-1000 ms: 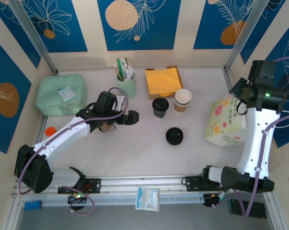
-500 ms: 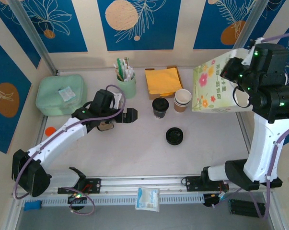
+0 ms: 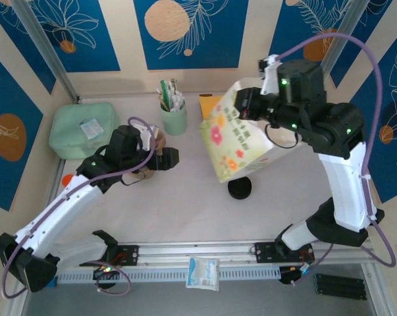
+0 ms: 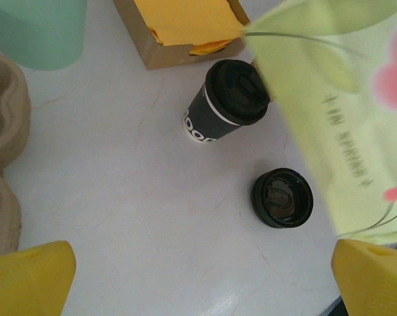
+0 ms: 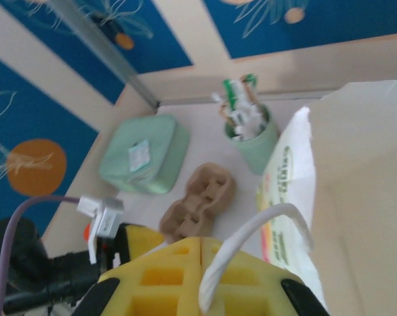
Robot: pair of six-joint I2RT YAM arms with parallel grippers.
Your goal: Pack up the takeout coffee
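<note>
Moved: bag (image 3: 234, 141) and right pincer (image 3: 245, 105) swung from the far right of the counter (image 3: 185, 210) to its middle; left arm drawn slightly back to the left.
Top view, bag: pale green with flowers, hanging tilted in the air under the right pincer, above the black lid (image 3: 239, 189).
Top view, takeout coffee: covered by the bag; a second ago standing right of the dark cup, near the napkin box (image 3: 210, 104).
Top view, left pincer (image 3: 166, 158): fingers spread wide, nothing between them, well above the counter beside the cup carrier (image 3: 147, 174).
Top view, rest: green holder (image 3: 174, 120) with sachets at the back, green container (image 3: 79, 131) at far left, white packet (image 3: 203, 272) on the near rail.
Left wrist, left pincer (image 4: 198, 280): yellow fingertips far apart at the bottom corners, bare counter (image 4: 119, 197) between.
Left wrist, dark lidded cup (image 4: 226, 102): upright, just in front of the napkin box (image 4: 185, 29); touching the bag (image 4: 336, 112) or behind its edge, cannot tell which.
Left wrist, black lid (image 4: 282, 197): flat on the counter, near the dark cup, just beside the bag's lower edge.
Left wrist, cup carrier (image 4: 4, 151): at the left edge, below the green holder (image 4: 40, 29).
Right wrist, right pincer (image 5: 201, 263): yellow fingers pressed together, clamped on the bag's white handle (image 5: 251, 240).
Right wrist, bag (image 5: 356, 197): mouth gaping at right, inside pale.
Right wrist, beyond: cup carrier (image 5: 198, 201) on the counter between green container (image 5: 145, 155) and green holder (image 5: 254, 141).
</note>
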